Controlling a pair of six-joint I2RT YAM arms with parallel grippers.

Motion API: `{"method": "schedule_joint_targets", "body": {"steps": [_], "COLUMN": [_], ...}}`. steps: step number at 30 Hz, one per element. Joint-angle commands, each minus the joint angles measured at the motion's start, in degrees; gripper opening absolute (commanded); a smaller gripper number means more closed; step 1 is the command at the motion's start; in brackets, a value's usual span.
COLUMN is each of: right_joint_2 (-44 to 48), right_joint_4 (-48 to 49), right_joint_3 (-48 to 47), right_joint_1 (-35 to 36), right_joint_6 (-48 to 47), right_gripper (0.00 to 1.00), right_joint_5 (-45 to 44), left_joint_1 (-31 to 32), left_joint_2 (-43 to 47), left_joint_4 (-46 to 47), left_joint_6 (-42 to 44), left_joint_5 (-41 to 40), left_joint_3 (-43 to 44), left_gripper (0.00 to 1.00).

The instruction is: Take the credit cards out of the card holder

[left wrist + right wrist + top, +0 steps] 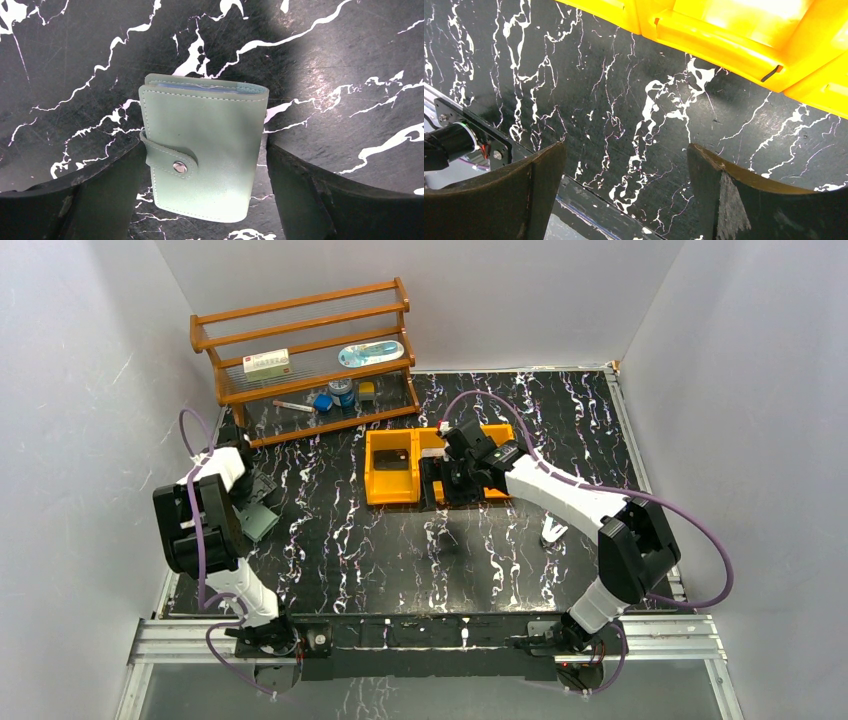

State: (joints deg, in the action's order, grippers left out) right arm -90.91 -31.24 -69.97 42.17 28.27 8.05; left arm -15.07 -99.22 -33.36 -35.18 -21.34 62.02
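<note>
— Getting anywhere with the cards?

— Only the opening step. Well to the left of the orange bin [375,468], my left gripper [203,147] hangs over the card holder [207,125], which lies flat on the table [350,75]. My fingers are spread, one on each side of it. Whether they touch its edges, I cannot tell.

— Is the holder open?

— No. Its strap [167,159] is snapped down across the front. A bluish edge in the mouth at the top is, I take it, the credit cards [200,87], all of them inside.

— And your other hand?

— My right gripper [625,150] is above the bin, toward its right part. The fingers are apart with nothing between them, and below there is only table and the bin's outer wall.

— So what next?

— As I judge it, I close the left on the holder to pin it, then bring the right across from the bin to pop the snap and pinch a card edge. Thin cards in a snug pouch call for a fine grip, and the holder may slide.

— Any writing to read?

— None on the holder, and the snap is plain metal. Behind the bin and to its left, a white box [266,363] on the wooden rack [300,320] carries print too small to read.
</note>
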Motion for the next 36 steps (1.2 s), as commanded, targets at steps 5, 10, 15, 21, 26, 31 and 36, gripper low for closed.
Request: {"method": "schedule_joint_targets", "body": {"steps": [5,10,15,21,26,31,36], "right_joint_2": [-0.3,-0.1,0.3,3.3,8.5,16.6,27.3], "right_joint_4": [-0.5,-0.4,-0.1,2.2,4.8,7.2,9.3], "right_joint_3": [-2.1,-2.0,-1.1,2.7,8.3,16.1,24.6], "right_joint_1": [0.0,0.0,0.0,0.1,0.1,0.0,0.0], "right_joint_6": [-0.3,-0.1,0.9,4.9,11.1,18.9,25.9], "right_gripper": [0.98,0.98,0.98,0.98,0.98,0.98,0.98], "right_joint_5": [0.3,-0.6,-1.1,-3.3,-7.1,-13.1,-17.8], "left_joint_1": [-0.4,1.8,11.9,25.8,38.9,50.6,58.8], "left_joint_2": [3.4,9.7,15.4,20.3,20.3,16.5,11.6], "left_joint_4": [-1.1,-0.4,-0.2,0.4,0.9,1.1,1.5], "left_joint_6": [0.6,1.4,-1.2,-9.1,-14.1,-18.3,-19.6], "left_joint_5": [10.2,17.2,21.2,22.9,22.7,20.7,18.2], "left_joint_3": [-4.2,-9.3,-14.7,-19.5,-19.0,-14.1,-4.9], "left_gripper": [0.72,0.63,0.64,0.65,0.65,0.68,0.71]}}
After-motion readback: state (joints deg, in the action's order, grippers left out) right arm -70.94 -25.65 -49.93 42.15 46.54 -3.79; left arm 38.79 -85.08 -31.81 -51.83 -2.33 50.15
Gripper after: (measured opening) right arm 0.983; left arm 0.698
